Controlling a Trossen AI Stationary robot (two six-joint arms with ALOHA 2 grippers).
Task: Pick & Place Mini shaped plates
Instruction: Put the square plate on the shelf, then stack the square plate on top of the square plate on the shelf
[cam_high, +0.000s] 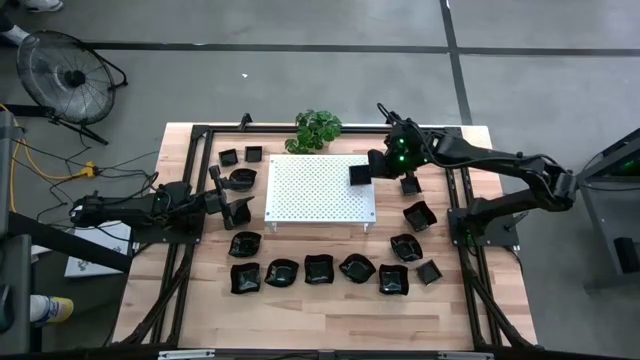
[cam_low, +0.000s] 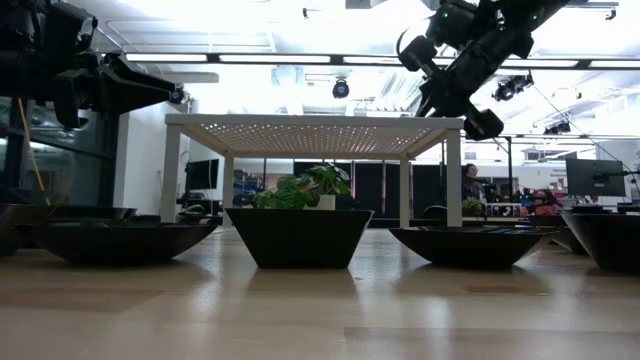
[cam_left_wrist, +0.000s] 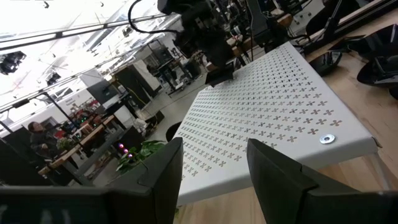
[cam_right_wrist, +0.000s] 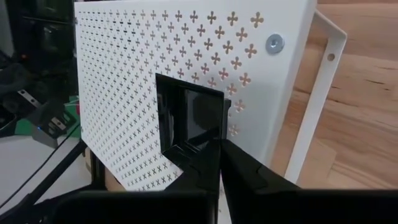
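Note:
My right gripper (cam_high: 368, 168) is over the right end of the white perforated board (cam_high: 318, 188), shut on one small square black plate (cam_right_wrist: 186, 118). In the low view that gripper (cam_low: 470, 108) hangs at the board's top level. Several other black mini plates lie flat on the wooden table: a row along the near side (cam_high: 319, 270), a few right of the board (cam_high: 419, 214) and a few at its far left (cam_high: 243, 178). My left gripper (cam_high: 238, 207) waits open beside the board's left edge, its fingers (cam_left_wrist: 163, 177) empty. My right gripper pinches the square plate between its two fingers (cam_right_wrist: 245, 168) by the rim (cam_right_wrist: 202, 154) nearest the wrist. The fingers come slanting down from the table's right side. The plate sits tilted over the board, its hollow facing the wrist camera; whether it touches the board I cannot tell.
A green potted plant (cam_high: 318, 128) stands just beyond the board's far edge. The board stands on thin white legs (cam_low: 455, 175) above the table. Black frame rails (cam_high: 200, 135) run along the table's left, right and far sides. Bare wood shows between the board and the near row.

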